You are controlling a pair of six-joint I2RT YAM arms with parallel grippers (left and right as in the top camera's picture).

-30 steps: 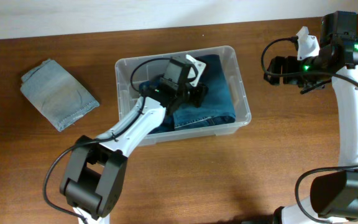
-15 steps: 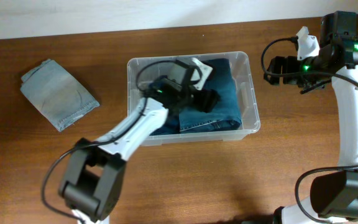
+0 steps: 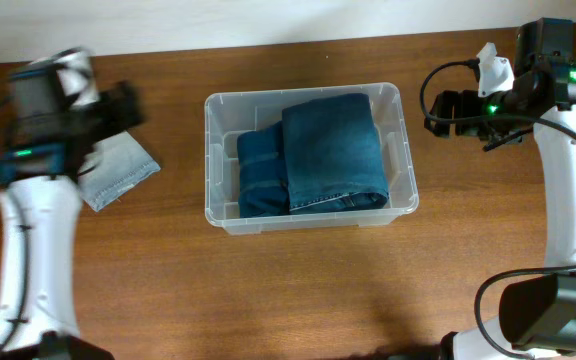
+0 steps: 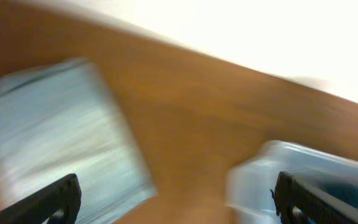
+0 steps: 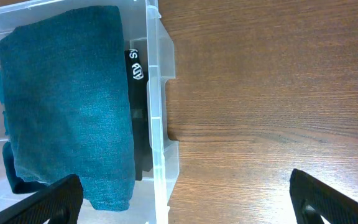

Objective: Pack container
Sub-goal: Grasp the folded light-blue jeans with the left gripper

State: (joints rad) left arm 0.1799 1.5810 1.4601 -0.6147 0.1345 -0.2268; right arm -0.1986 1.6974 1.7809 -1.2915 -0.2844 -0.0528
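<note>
The container (image 3: 212, 150), a clear plastic bin, stands mid-table with two folded dark blue jeans (image 3: 333, 150) lying in it. My left gripper (image 3: 126, 106) hovers at the far left, above a folded light blue denim piece (image 3: 120, 172). Its wrist view is motion-blurred. There the left gripper (image 4: 179, 202) is open and holds nothing, with the light denim (image 4: 55, 137) on the left and the container (image 4: 303, 171) on the right. My right gripper (image 3: 442, 110) hangs just right of the container. The right gripper (image 5: 185, 202) is open and empty above the bin's wall (image 5: 157, 124).
A black item with white lettering (image 5: 135, 70) is wedged between the dark jeans (image 5: 67, 93) and the container wall. The pale wall edge runs along the table's far side (image 3: 268, 20). Bare wood lies in front of the container.
My left gripper opened, left the dark jeans in the container and swung away left over the light denim. The container slid a little right. The right arm stayed still.
</note>
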